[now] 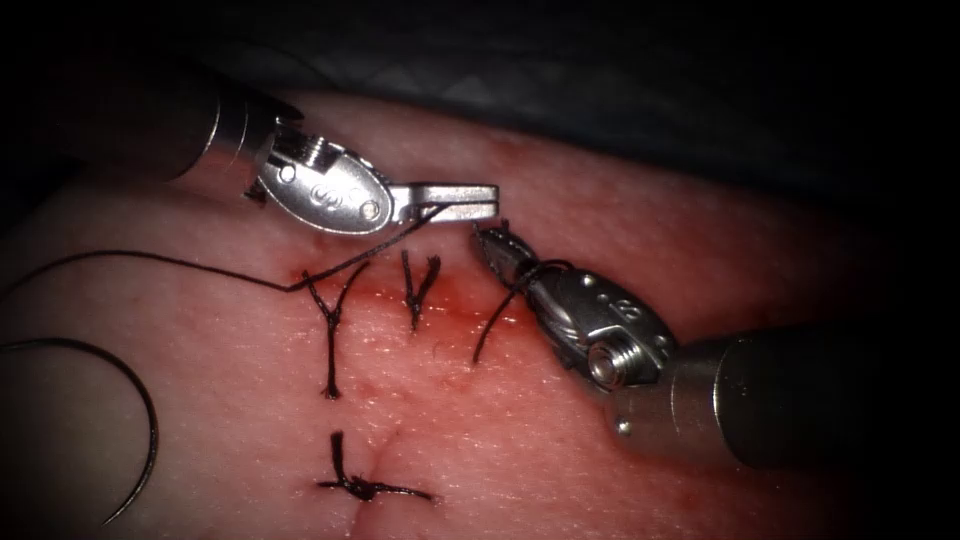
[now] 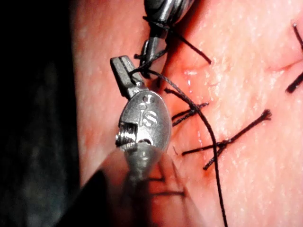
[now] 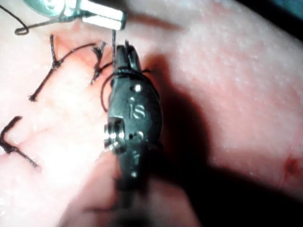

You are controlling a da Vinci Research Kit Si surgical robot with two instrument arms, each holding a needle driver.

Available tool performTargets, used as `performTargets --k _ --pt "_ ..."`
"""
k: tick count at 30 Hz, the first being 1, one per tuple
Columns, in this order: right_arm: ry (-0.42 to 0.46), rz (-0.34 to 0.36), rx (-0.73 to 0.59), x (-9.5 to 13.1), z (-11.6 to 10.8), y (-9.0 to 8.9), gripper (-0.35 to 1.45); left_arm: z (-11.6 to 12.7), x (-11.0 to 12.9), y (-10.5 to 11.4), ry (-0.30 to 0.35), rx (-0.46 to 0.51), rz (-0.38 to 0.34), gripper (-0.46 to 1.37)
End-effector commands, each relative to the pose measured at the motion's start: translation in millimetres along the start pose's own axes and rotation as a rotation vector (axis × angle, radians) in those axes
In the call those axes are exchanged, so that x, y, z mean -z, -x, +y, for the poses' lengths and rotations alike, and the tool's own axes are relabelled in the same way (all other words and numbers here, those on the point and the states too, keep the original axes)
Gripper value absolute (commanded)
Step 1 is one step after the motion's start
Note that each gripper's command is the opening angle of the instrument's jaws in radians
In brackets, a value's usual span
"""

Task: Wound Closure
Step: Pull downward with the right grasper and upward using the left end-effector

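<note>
In the endoscope view we are looking at pale pink tissue (image 1: 600,220) with a dim bluish cloth (image 1: 450,70) lying behind it. Red fluid (image 1: 390,297) is pooling along the cut just under the left hand (image 1: 485,200). This hand is pressed together on the thread (image 1: 200,258), which is running from its tip down past the tied stitches (image 1: 335,320) and away to the left. The right hand (image 1: 490,240) is sitting just below the left hand's tip, close but apart, with thread wound around it and a loose tail hanging beneath. We cannot tell how the right hand is set. The needle (image 1: 150,430) is lying on the tissue, well apart from both hands, far to the left of the cut; neither hand is holding it, and it does not seem to be in the tissue.

In the left wrist view we are reading a stamped mark "is" (image 2: 147,111) behind the left hand (image 2: 120,66), which is pinching the thread (image 2: 208,127). The right hand (image 2: 151,49) is lying just beyond it, wrapped in thread.

In the right wrist view the same "is" mark (image 3: 137,109) is showing behind the right hand (image 3: 124,54). The thread (image 3: 113,38) is rising from it to the left hand (image 3: 106,18), near ahead.
</note>
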Motion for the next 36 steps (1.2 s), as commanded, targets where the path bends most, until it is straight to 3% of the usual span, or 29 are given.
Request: performTargets --k 1,16,27,31,36 --pt "0.001 0.003 0.001 0.1 -0.1 0.1 -0.35 -0.3 -0.1 0.0 0.007 0.003 -0.001 -0.35" --pt "-0.019 -0.016 0.017 2.8 -2.6 3.0 -0.35 -8.6 -3.3 0.0 -0.036 -0.004 -0.026 -0.35" --pt "-0.031 -0.056 0.051 4.9 -4.9 5.0 -0.35 -15.2 -7.0 1.6 -0.043 -0.015 -0.054 -0.35" --pt "-0.031 -0.058 0.064 5.1 -4.7 6.1 -0.35 -16.0 -8.4 2.3 -0.045 -0.022 -0.069 -0.35" --pt "-0.032 -0.061 0.064 5.3 -4.6 6.1 -0.35 -16.0 -9.6 2.6 -0.042 -0.025 -0.063 -0.35"
